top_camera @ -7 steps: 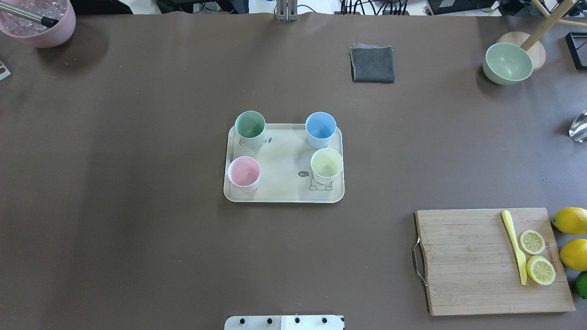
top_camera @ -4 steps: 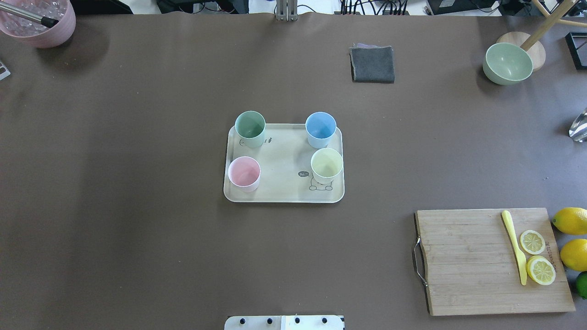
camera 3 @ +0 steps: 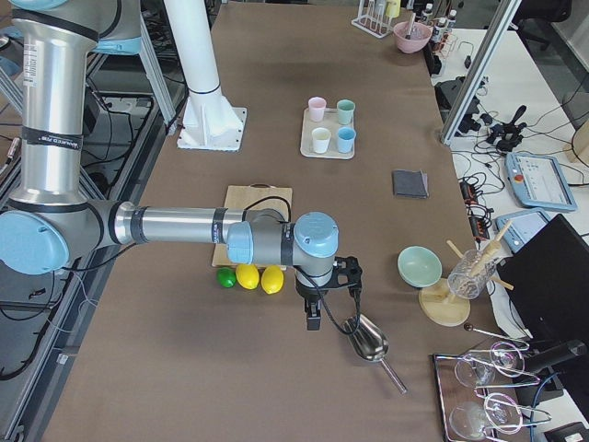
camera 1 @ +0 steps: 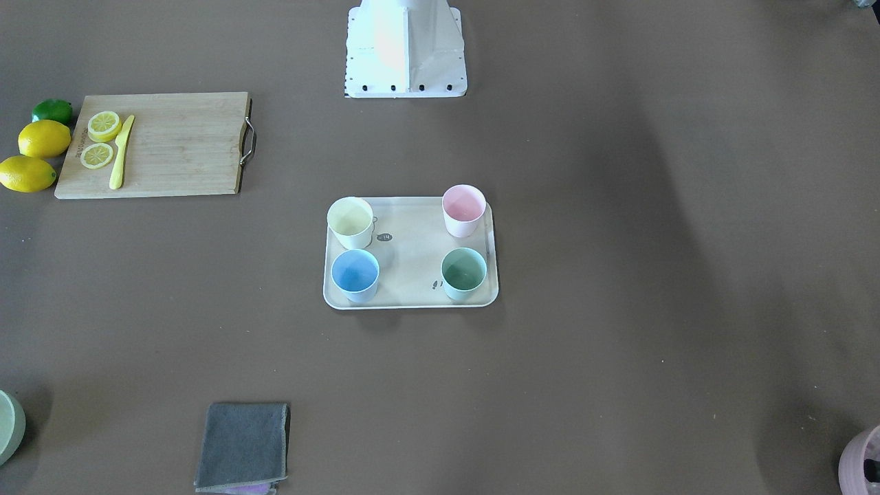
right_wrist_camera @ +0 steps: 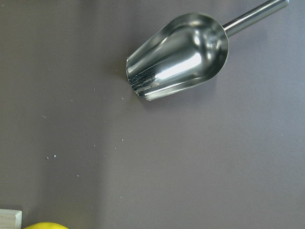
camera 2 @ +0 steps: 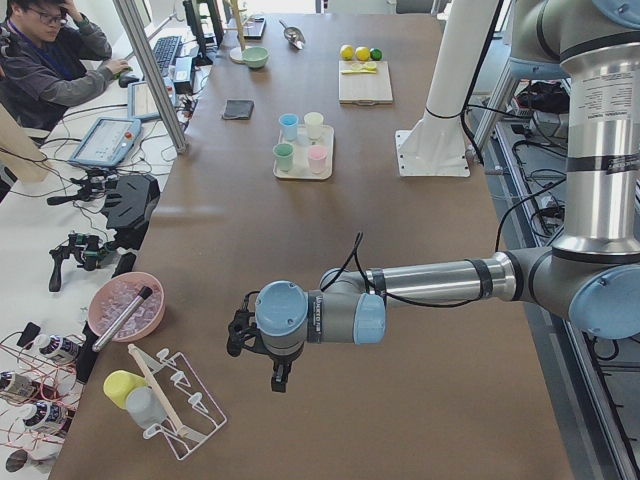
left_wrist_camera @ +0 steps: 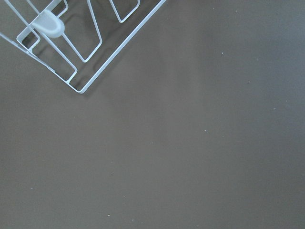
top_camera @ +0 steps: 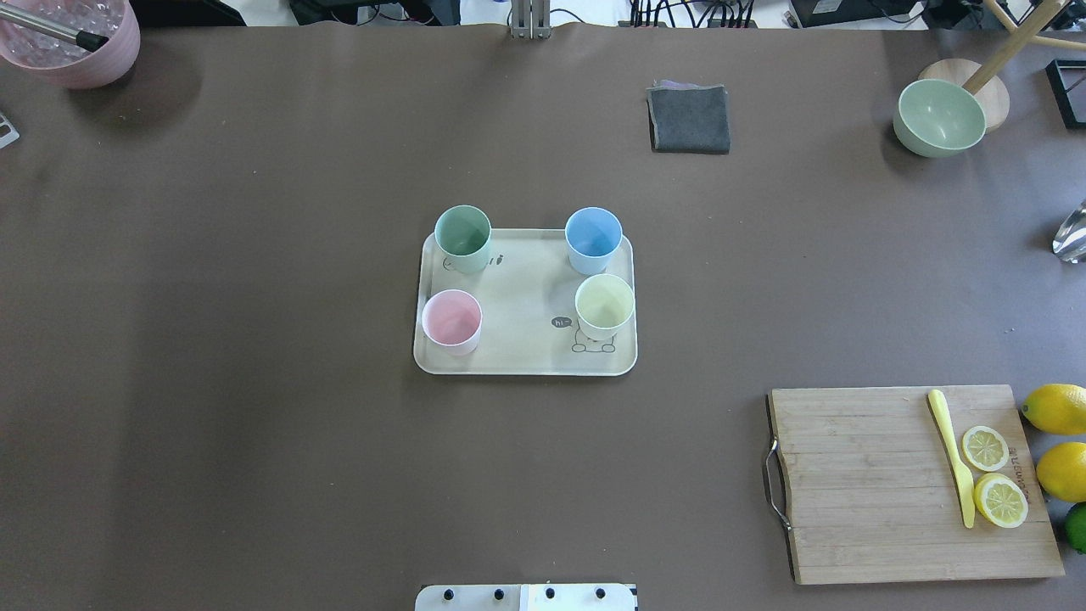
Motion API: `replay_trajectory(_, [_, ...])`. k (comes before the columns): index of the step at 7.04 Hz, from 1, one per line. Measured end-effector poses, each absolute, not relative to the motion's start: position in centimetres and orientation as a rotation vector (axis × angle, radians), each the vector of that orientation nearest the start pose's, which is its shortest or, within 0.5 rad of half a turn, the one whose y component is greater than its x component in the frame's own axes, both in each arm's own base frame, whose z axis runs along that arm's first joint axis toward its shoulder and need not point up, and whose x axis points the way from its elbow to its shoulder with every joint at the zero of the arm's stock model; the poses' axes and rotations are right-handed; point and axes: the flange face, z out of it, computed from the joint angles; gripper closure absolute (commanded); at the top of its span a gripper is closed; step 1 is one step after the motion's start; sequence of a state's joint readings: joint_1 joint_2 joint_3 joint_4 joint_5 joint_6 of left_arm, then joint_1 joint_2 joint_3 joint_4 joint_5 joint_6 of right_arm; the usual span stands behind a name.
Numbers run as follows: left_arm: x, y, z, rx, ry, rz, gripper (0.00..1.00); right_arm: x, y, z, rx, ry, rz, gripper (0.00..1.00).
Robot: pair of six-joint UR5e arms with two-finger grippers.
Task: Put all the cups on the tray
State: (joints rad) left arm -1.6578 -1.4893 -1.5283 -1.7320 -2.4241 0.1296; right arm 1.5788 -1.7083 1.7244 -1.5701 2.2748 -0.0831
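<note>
Tray (top_camera: pixel 526 350) mid-counter (top_camera: pixel 254 356) carries green cup (top_camera: pixel 462 231), blue cup (top_camera: pixel 593 232), pink cup (top_camera: pixel 451 317), yellow cup (top_camera: pixel 604 302), all upright — task looks done, so left hand (camera 2: pixel 240 336), right hand (camera 3: pixel 345 276) idle at counter ends — spread or pressed, can't tell.

Overhead and front views opposed, sharing tray (top_camera: pixel 519 293), side views lengthwise, wrist cameras close

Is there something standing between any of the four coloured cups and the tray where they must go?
Nothing visible does. The green cup, blue cup, pink cup and yellow cup already stand upright on the tray.
</note>
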Motion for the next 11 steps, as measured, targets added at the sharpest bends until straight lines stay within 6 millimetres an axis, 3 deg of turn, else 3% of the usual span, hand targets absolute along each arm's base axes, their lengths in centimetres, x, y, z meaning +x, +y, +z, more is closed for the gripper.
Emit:
replay_trajectory(3, [-9.8, -43.8, 70.4, 0.136, 0.843, 0.057, 0.02, 7.2, -43.3, 65.3, 0.046, -0.703, -0.078, 0.0])
replay_trajectory(11, [-9.8, -43.4, 70.6, 0.146, 0.842, 0.061, 0.02, 7.2, -43.2, 65.4, 0.043, -0.705, -0.078, 0.0])
